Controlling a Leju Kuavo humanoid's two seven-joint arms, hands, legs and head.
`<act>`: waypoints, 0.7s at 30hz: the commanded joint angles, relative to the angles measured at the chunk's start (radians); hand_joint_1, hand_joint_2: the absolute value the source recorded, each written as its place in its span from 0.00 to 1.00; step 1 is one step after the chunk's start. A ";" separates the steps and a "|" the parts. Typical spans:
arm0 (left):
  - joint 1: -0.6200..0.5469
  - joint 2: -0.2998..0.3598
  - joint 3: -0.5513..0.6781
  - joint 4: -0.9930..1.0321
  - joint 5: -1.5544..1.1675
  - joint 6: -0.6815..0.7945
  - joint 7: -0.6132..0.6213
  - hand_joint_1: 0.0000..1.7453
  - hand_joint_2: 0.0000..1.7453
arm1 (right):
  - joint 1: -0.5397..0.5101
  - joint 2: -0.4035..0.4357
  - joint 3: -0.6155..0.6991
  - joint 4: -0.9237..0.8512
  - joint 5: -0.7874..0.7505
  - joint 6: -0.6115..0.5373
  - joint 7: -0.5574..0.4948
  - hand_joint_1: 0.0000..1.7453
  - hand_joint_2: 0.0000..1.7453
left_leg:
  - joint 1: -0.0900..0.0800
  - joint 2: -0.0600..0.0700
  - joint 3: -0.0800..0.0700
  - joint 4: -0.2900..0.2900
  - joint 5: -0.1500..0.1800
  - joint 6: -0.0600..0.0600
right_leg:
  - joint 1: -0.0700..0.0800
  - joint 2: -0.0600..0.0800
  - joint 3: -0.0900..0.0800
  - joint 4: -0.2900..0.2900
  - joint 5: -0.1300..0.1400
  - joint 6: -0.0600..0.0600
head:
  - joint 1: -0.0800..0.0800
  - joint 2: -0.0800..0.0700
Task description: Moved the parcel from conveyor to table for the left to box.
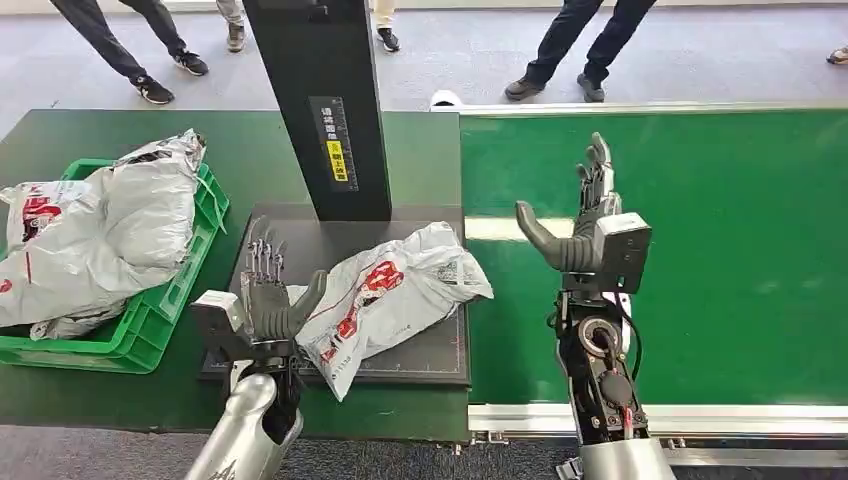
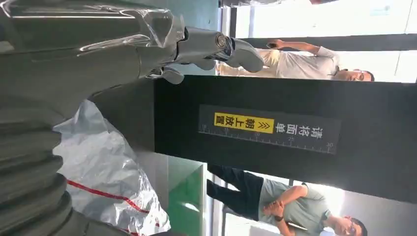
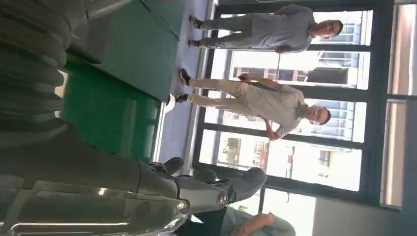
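One parcel [image 1: 390, 295], a grey-white poly bag with red print, lies on the black scale plate [image 1: 440, 355] on the dark green worktop [image 1: 100, 390], just left of the conveyor [image 1: 720, 270]; its near-left end is against the left hand [image 1: 268, 300], whose thumb lies along the bag while the fingers [image 1: 265, 255] stand upright and apart; grip not confirmed, looks like open contact, no closure around the bag; right hand [image 1: 585, 235] raised over the green belt, well apart from the parcel, thumb out to the left, fingers upright and close together, holding nothing; one green crate [image 1: 150, 320] at the far left of the worktop, holding grey bags, at least two, exact count hard to tell since they overlap and the left edge cuts them off; one black post [image 1: 320, 100] rises from the scale's far side with a yellow label, text too small to read in the head view; legs of several people at the far edge, upper bodies cut off; left wrist view shows part of the parcel [image 2: 105, 182] and the post [image 2: 295, 128]; right wrist view shows the belt [image 3: 108, 118] and two standing people by windows.
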 commanded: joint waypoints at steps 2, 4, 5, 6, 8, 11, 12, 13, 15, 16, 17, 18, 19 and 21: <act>-0.023 0.009 0.008 0.049 -0.010 -0.002 0.007 0.00 1.00 | 0.111 -0.012 -0.099 -0.041 -0.038 0.035 0.039 0.00 1.00 | 0.000 -0.002 0.002 -0.001 0.000 0.000 | 0.000 -0.003 0.003 -0.002 -0.001 0.000 | 0.000 0.000; -0.025 0.008 0.005 0.055 -0.013 -0.004 0.008 0.00 1.00 | 0.129 -0.011 -0.099 -0.030 -0.034 0.037 0.054 0.00 1.00 | 0.000 -0.001 0.002 -0.001 0.000 0.000 | 0.000 -0.003 0.003 -0.002 -0.001 0.000 | 0.000 0.000; -0.025 0.008 0.004 0.056 -0.014 -0.004 0.008 0.00 1.00 | 0.136 -0.011 -0.101 -0.021 -0.033 0.035 0.065 0.00 1.00 | 0.000 -0.001 0.002 -0.001 0.000 0.000 | 0.000 -0.002 0.003 -0.002 -0.001 0.000 | 0.000 0.000; -0.025 0.007 0.004 0.059 -0.015 -0.005 0.008 0.00 1.00 | 0.145 -0.014 -0.102 -0.010 -0.030 0.035 0.070 0.00 1.00 | 0.000 -0.001 0.002 -0.002 0.000 0.000 | 0.000 -0.003 0.004 -0.002 -0.001 0.000 | 0.000 0.000; -0.029 0.007 0.004 0.063 -0.016 -0.008 0.008 0.00 1.00 | 0.148 -0.016 -0.106 0.015 -0.032 0.033 0.083 0.00 1.00 | 0.000 -0.001 0.001 -0.001 0.000 0.000 | 0.000 -0.002 0.002 -0.001 -0.001 0.000 | 0.000 0.000; -0.036 0.008 -0.003 0.068 -0.021 -0.013 0.012 0.00 1.00 | 0.160 -0.011 -0.117 0.028 -0.047 0.047 0.118 0.00 1.00 | 0.000 -0.001 0.001 -0.001 0.000 0.000 | 0.000 -0.002 0.002 -0.002 0.000 0.000 | 0.000 0.000; -0.036 0.010 -0.005 0.069 -0.020 -0.012 0.014 0.00 1.00 | 0.163 -0.011 -0.119 0.029 -0.040 0.047 0.126 0.00 1.00 | 0.000 0.000 0.002 -0.001 0.000 0.001 | 0.000 -0.002 0.003 -0.002 0.000 0.000 | 0.000 0.000; -0.038 0.012 -0.009 0.073 -0.017 -0.013 0.016 0.00 1.00 | 0.164 -0.012 -0.120 0.033 -0.036 0.048 0.131 0.00 1.00 | 0.000 -0.001 0.001 -0.001 0.000 0.000 | 0.000 -0.002 0.002 -0.002 0.000 0.000 | 0.000 0.000; -0.038 0.013 -0.014 0.077 -0.013 -0.009 0.016 0.00 1.00 | 0.162 -0.012 -0.123 0.051 -0.028 0.047 0.140 0.00 1.00 | 0.000 -0.001 0.002 -0.001 0.000 0.001 | 0.000 -0.003 0.003 -0.002 -0.001 0.000 | 0.000 0.000; -0.037 0.013 -0.014 0.077 -0.013 -0.009 0.016 0.00 1.00 | 0.164 -0.012 -0.123 0.052 -0.028 0.047 0.140 0.00 1.00 | 0.000 0.000 0.002 -0.001 0.000 0.001 | 0.000 -0.002 0.003 -0.002 0.000 0.000 | 0.000 0.000; -0.037 0.013 -0.017 0.076 -0.013 -0.007 0.015 0.00 1.00 | 0.162 -0.013 -0.119 0.067 -0.023 0.048 0.143 0.00 1.00 | 0.000 0.000 0.001 -0.001 0.000 0.000 | 0.000 -0.001 0.002 -0.001 0.000 0.000 | 0.000 0.000; -0.038 0.014 -0.022 0.077 -0.012 -0.006 0.014 0.00 1.00 | 0.163 -0.015 -0.112 0.083 -0.008 0.047 0.151 0.00 1.00 | 0.000 0.000 0.002 -0.002 0.000 0.001 | 0.000 -0.002 0.003 -0.002 0.000 0.000 | 0.000 0.000; -0.037 0.015 -0.024 0.077 -0.012 -0.005 0.014 0.00 1.00 | 0.163 -0.015 -0.109 0.091 -0.001 0.044 0.153 0.00 1.00 | 0.000 0.000 0.002 -0.001 0.000 0.001 | 0.000 -0.001 0.003 -0.002 0.000 0.000 | 0.000 0.000; -0.041 0.018 -0.030 0.082 -0.011 -0.008 0.015 0.00 1.00 | 0.163 -0.015 -0.100 0.118 0.027 0.030 0.168 0.00 1.00 | 0.000 0.000 0.002 -0.001 0.000 0.000 | 0.001 -0.002 0.003 -0.002 0.000 0.000 | 0.000 0.000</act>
